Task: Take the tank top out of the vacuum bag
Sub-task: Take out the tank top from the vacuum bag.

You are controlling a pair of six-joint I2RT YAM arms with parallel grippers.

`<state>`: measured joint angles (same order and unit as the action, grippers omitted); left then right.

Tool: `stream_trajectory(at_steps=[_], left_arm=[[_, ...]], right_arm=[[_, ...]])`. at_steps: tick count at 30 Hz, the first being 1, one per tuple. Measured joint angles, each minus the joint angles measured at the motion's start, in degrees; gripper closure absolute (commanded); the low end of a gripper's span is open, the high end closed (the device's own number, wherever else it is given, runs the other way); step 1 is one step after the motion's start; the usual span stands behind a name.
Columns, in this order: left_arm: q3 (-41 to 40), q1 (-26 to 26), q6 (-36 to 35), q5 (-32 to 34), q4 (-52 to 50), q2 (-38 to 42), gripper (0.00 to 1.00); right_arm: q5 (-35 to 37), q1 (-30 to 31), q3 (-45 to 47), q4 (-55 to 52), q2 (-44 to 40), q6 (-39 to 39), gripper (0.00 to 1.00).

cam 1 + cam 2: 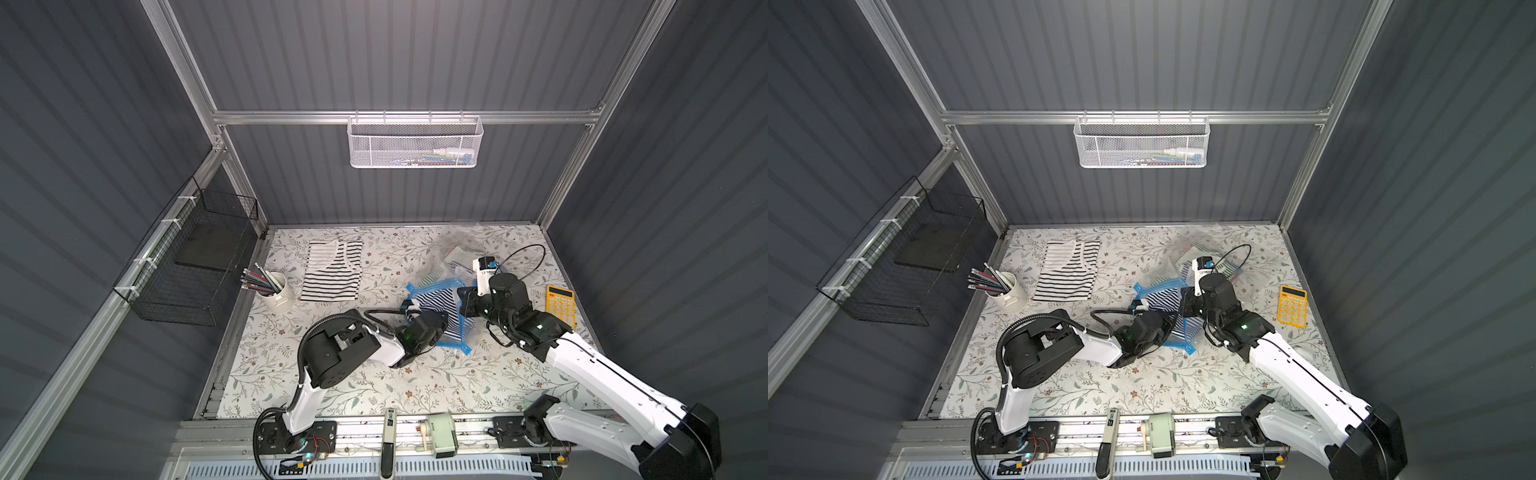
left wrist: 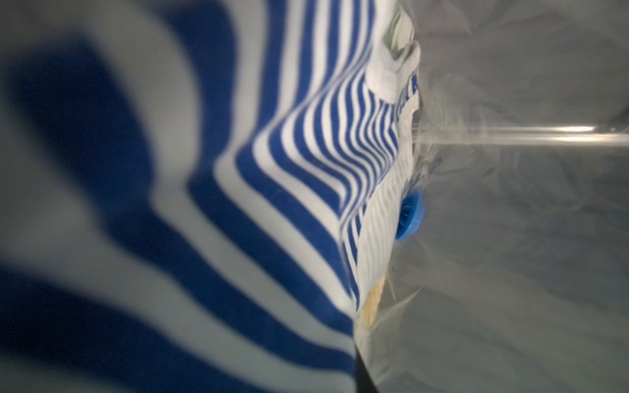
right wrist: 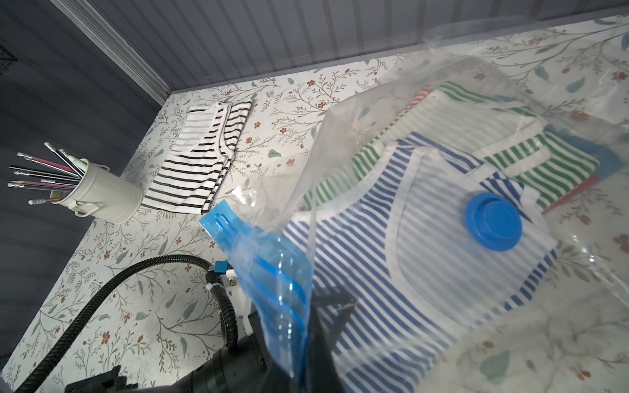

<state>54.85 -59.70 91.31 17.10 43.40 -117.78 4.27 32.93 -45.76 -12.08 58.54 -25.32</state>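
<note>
The clear vacuum bag [image 1: 451, 253] [image 3: 340, 136] lies at the table's right middle, its blue zip strip [image 1: 436, 286] [image 3: 272, 289] lifted. My right gripper [image 1: 462, 293] [image 3: 303, 377] is shut on that strip and holds the mouth up. A blue-and-white striped tank top [image 1: 436, 303] [image 3: 391, 272] lies inside, under the round blue valve cap [image 3: 493, 221] [image 2: 412, 214]. My left gripper [image 1: 442, 322] reaches into the mouth. Its jaws are buried in the tank top's bunched stripes [image 2: 306, 153], closing on the cloth. Green-striped clothing [image 3: 510, 160] lies deeper in the bag.
A black-striped tank top [image 1: 332, 270] lies flat at the back left of the table. A white pencil cup [image 1: 276, 291] stands left of it. A yellow calculator [image 1: 560, 305] lies at the right edge. A black wire basket [image 1: 195, 266] hangs on the left wall.
</note>
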Motion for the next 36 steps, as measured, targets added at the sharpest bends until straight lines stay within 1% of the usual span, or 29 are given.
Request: stream_trajectory(at_steps=[5, 12, 15, 18, 22, 27, 31, 36], left_arm=[[-0.3, 0.0, -2.7, -0.2, -1.3, 1.7, 1.00], [-0.9, 0.0, -5.7, -0.2, -2.8, 9.7, 1.00], [-2.3, 0.0, -5.8, -0.2, -2.4, 12.0, 1.00], [-3.5, 0.0, -5.7, -0.2, -2.5, 12.7, 1.00], [-4.8, 0.0, -4.2, -0.2, -4.0, 14.5, 1.00], [-7.6, 0.0, -3.1, -0.2, -7.9, 22.5, 1.00], [-8.1, 0.0, -3.0, 0.1, -11.2, 28.4, 1.00], [-8.1, 0.0, -2.1, 0.3, -15.3, 32.3, 1.00]], right_arm=[[0.2, 0.0, 0.1, 0.0, -1.6, 0.0, 1.00], [0.2, 0.0, 0.1, -0.3, -1.7, -0.2, 1.00], [0.2, 0.0, 0.1, -0.3, -1.8, -0.2, 1.00], [0.2, 0.0, 0.1, -0.3, -1.8, -0.2, 1.00], [0.2, 0.0, 0.1, -0.3, -1.8, -0.2, 1.00], [0.2, 0.0, 0.1, -0.4, -1.8, -0.2, 1.00], [0.2, 0.0, 0.1, -0.4, -1.8, -0.3, 1.00], [0.2, 0.0, 0.1, -0.4, -1.8, -0.4, 1.00]])
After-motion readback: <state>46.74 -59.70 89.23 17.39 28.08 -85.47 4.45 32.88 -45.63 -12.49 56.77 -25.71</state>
